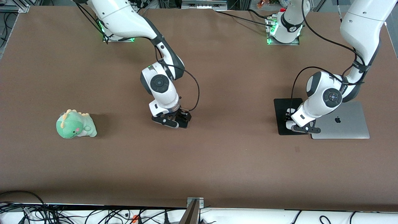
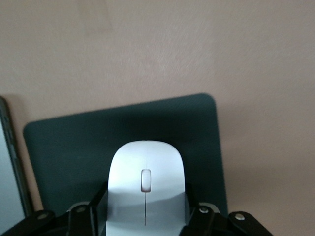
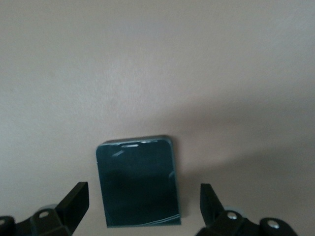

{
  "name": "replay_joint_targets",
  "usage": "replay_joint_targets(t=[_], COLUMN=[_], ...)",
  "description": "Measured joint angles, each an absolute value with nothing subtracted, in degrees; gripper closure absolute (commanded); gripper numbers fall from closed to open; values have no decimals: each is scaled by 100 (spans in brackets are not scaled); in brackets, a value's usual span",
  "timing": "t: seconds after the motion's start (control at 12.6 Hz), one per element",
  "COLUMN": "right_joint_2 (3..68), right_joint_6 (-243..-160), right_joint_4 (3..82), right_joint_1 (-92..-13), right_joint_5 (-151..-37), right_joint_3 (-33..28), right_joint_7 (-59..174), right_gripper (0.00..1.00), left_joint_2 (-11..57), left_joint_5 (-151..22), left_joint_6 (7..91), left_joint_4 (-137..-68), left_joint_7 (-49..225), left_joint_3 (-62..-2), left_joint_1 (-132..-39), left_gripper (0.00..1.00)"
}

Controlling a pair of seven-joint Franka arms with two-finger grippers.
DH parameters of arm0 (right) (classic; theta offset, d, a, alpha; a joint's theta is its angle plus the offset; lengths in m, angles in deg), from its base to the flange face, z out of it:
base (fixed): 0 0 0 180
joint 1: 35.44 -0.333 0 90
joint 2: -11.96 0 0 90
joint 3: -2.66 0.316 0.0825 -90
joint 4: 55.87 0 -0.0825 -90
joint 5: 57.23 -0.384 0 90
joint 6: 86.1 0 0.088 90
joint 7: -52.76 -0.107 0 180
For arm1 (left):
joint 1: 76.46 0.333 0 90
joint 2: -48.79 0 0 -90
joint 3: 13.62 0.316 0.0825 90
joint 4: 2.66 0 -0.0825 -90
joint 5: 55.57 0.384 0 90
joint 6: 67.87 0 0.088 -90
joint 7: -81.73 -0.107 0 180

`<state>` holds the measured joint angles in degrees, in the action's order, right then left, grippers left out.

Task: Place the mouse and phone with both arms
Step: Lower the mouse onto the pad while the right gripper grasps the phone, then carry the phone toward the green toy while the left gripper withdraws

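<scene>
While no printed words can be read anywhere, the closed silver aluminium laptop (image 1: 342,123) carries a black apple logo on its lid (the only brand mark in sight). It lies on the brown table surface (image 1: 217,161) at the left arm's end, and the flat matte black rectangular pad (image 1: 284,113) lies just beside it, touching or nearly touching its edge.

The left gripper (image 1: 300,127) is down over the middle of the pad. The small white oval plastic mouse (image 2: 146,189) with its thin grey centre line sits on the pad between the two black fingers (image 2: 203,219), which stand close against its flanks; the mouse's rounded nose points out from the jaws across the pad.

The right gripper (image 1: 174,119) is low over bare table near the middle, its jaws spread wide. The small glossy black rectangular phone (image 3: 139,183) lies flat on the table between them, apart from both fingertips (image 3: 74,201), its length running out from the jaws.

A green plush dinosaur toy (image 1: 75,125) sits toward the right arm's end of the table.
</scene>
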<state>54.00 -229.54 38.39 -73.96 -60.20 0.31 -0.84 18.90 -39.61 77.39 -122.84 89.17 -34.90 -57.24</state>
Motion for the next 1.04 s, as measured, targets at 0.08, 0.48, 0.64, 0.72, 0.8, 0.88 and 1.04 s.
replay_joint_targets(t=[0.08,0.48,0.64,0.72,0.8,0.88,1.04], right_joint_2=[5497,5654,5691,5691,5685,5644,5640], right_joint_6=[-23044,-23094,-23105,-23105,-23095,-23081,-23019], right_joint_4=[3826,3781,3780,3778,3774,3767,3723], right_joint_1=[-7464,-7557,-7562,-7563,-7564,-7565,-7563], right_joint_5=[-6020,-5938,-5918,-5907,-5885,-5880,-5852], right_joint_3=[21,7,3,0,-12,-28,-205], right_joint_7=[-123,-138,-138,-138,-138,-130,46], right_gripper=[0,6,26,29,29,29,29], left_joint_2=[1890,2230,2540,2644,2705,2746,2765], left_joint_5=[-3961,-3961,-3961,-3961,-3961,-3961,-3961], left_joint_6=[7749,6985,5327,4482,3798,3197,2299], left_joint_4=[-12299,-11994,-11229,-10728,-10269,-9827,-9147], left_joint_7=[8914,8914,8914,8914,8914,8914,8897], left_joint_3=[-3494,-3637,-3929,-4096,-4221,-4303,-4329], left_joint_1=[-5704,-5697,-5699,-5716,-5754,-5816,-5929], left_gripper=[0,0,0,0,0,0,0])
